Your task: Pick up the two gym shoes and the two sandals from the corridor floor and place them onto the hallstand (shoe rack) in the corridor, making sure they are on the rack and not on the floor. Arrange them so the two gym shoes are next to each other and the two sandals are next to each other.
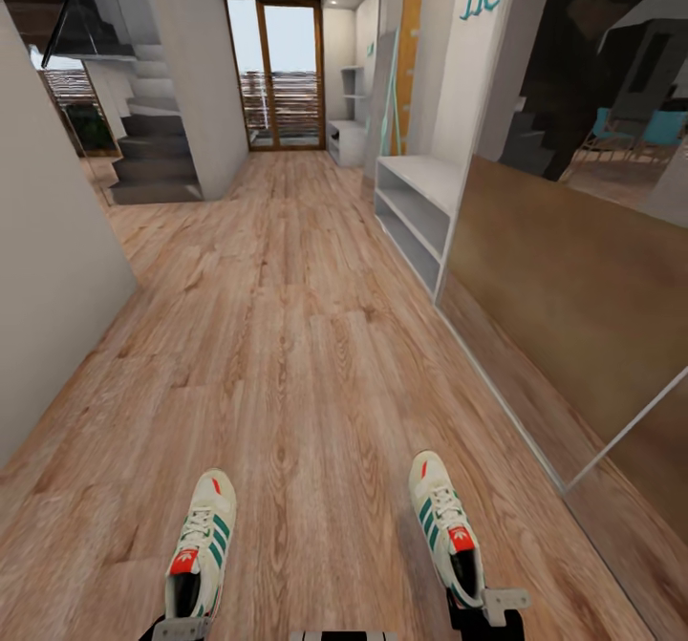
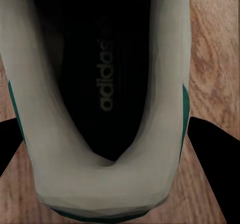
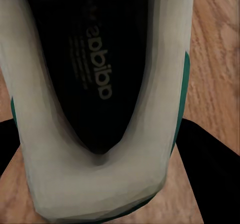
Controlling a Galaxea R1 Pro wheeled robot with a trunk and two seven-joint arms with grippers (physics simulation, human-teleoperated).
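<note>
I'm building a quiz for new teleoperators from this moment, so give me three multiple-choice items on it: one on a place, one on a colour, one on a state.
1. Where is the nearer white open-shelf unit?
A. along the corridor's right wall
B. under the stairs
C. behind the glass door

2. What colour are the gym shoes' side stripes?
A. blue
B. green
C. black

3. What is the left gripper doing?
A. hanging open over bare floor
C. holding a sandal
B. gripping a gym shoe's heel

Answers: 1 A, it lines the right wall in the head view. 2 B, green stripes show on the left shoe and the right shoe. 3 B, dark jaws flank the heel in the left wrist view.
</note>
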